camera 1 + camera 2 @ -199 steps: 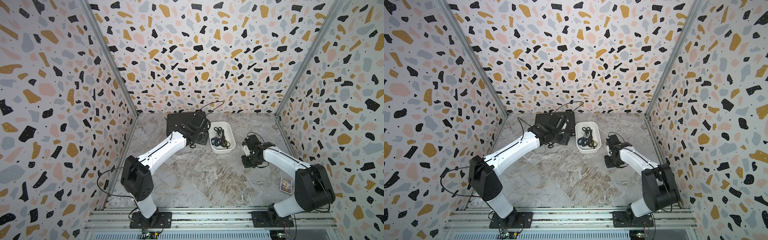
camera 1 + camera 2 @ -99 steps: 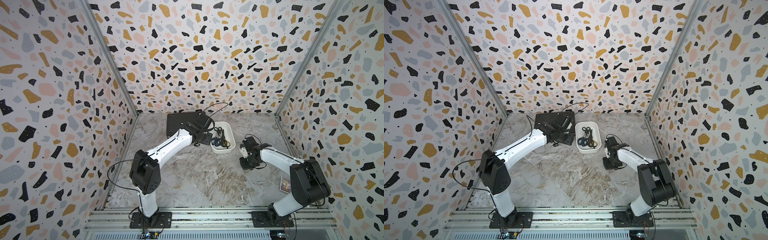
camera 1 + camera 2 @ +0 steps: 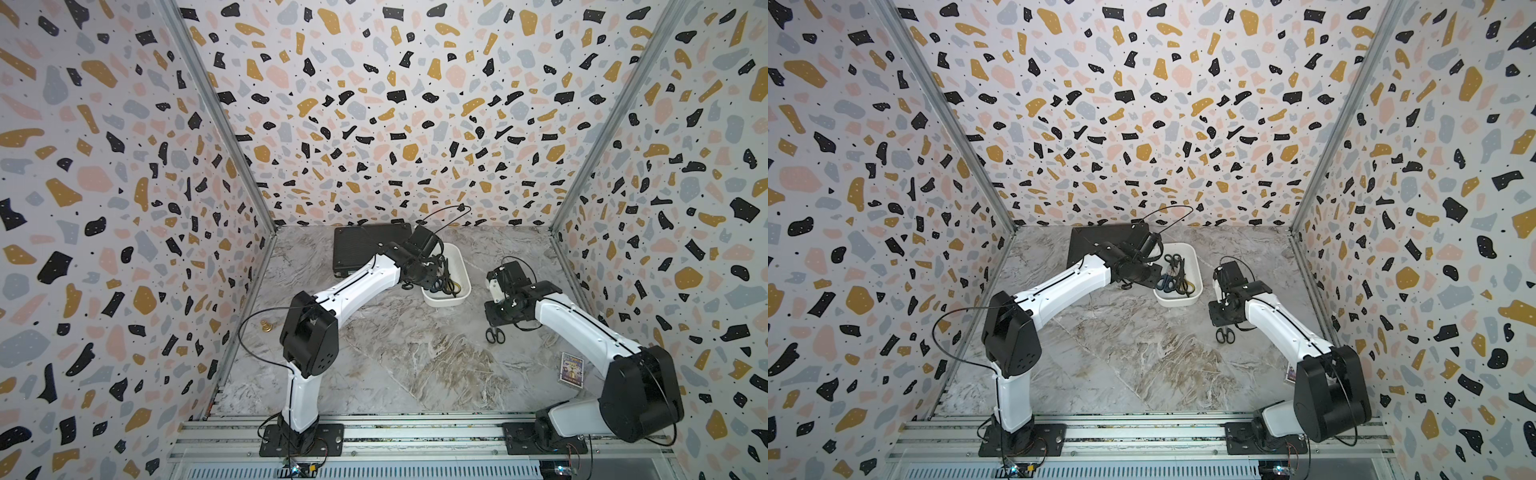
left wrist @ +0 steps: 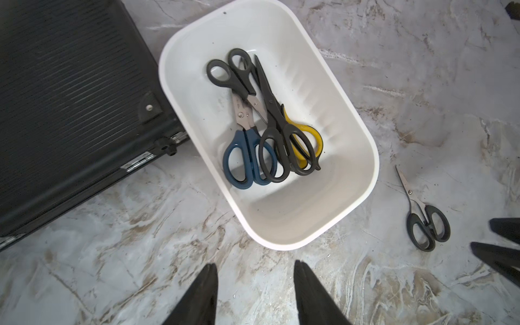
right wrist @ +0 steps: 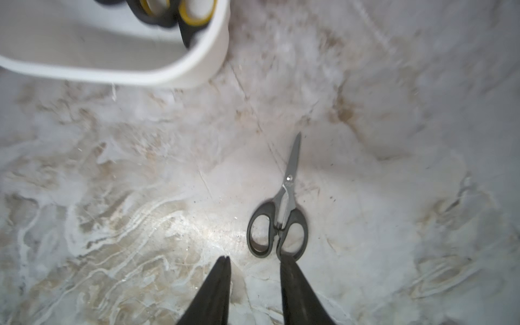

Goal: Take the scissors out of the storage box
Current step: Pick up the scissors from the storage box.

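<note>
One small black-handled pair of scissors now lies free on the marble tabletop. A second ago the right gripper was shut low over that spot. Its jaws have since parted a little and grip nothing. One fingertip sits right at a handle loop, and whether it touches cannot be told. In both top views this pair lies right of centre, below and to the right of the storage box and apart from it, so it looks like a finished delivery.

Meanwhile the left arm has swung from above the black ribbed case toward the box. The left gripper hangs over the table by one end of the box, with its jaws roughly half open and empty.

At least four pairs remain in the box in an overlapping heap: a blue-handled pair, a yellow-and-black pair, a black-handled steel pair and a black-bladed pair. Whether another is buried beneath them cannot be told.

The task is therefore in its early part. The next pick probably falls to the left arm. Because the handles overlap, lifting one pair may drag a neighbour with it.
</note>
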Action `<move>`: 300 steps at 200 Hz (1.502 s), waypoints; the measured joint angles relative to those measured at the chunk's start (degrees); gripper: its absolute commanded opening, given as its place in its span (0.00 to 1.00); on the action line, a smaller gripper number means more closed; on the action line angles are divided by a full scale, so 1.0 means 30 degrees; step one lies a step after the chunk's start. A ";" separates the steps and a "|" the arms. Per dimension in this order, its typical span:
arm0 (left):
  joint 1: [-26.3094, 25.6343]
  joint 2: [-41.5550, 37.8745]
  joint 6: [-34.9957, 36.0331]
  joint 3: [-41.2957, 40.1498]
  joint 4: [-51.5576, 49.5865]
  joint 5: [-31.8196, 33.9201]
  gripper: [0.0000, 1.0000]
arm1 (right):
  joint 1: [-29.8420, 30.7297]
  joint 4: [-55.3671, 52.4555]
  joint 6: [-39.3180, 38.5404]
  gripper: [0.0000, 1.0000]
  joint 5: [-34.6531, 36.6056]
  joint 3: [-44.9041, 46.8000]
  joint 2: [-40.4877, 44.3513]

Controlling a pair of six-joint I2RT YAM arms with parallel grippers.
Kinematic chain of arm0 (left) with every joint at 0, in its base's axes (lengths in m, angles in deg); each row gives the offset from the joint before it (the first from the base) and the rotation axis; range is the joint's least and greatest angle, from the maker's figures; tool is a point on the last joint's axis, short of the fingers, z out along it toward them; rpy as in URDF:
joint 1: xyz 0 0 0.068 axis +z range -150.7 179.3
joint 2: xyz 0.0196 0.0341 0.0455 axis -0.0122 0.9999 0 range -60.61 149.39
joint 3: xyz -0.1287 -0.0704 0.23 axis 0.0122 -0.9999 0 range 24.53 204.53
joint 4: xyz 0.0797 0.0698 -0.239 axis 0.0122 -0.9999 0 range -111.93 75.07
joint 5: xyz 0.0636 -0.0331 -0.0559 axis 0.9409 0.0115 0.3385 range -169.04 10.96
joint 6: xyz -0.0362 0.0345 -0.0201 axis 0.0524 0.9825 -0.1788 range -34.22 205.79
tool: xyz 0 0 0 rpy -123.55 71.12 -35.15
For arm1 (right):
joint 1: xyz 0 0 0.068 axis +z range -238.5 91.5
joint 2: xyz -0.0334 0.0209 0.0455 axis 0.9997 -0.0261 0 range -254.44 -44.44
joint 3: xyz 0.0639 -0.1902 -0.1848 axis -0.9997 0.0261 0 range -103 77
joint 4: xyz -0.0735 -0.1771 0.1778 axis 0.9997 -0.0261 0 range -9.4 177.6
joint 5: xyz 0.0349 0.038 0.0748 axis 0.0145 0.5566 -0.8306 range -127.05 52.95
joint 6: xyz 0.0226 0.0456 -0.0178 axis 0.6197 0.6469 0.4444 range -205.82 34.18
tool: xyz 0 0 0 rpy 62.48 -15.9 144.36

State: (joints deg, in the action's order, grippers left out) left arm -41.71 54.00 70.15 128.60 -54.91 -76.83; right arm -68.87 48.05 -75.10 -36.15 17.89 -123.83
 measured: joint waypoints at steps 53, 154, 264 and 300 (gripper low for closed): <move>-0.0138 0.3861 0.0714 0.2528 0.0437 -0.0408 0.30 | 0.0000 0.0036 0.0787 0.35 -0.0583 -0.0648 -0.0408; -0.0138 0.7570 0.1064 0.6411 -0.0124 0.0561 0.26 | 0.0000 0.0029 0.1056 0.35 -0.1501 -0.0597 -0.0408; -0.0109 0.8772 0.1064 0.6892 -0.0437 0.1188 0.08 | 0.0000 0.0022 0.1042 0.34 -0.1960 -0.0597 -0.0401; -0.0080 0.8684 0.1056 0.6892 -0.0474 0.1224 0.00 | 0.0000 0.0022 0.1042 0.33 -0.1953 -0.0597 -0.0291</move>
State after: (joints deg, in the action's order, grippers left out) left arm -41.95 80.05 73.32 149.28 -56.34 -73.15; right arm -68.87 48.11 -71.97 -42.00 16.09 -124.71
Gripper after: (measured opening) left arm 0.048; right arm 0.337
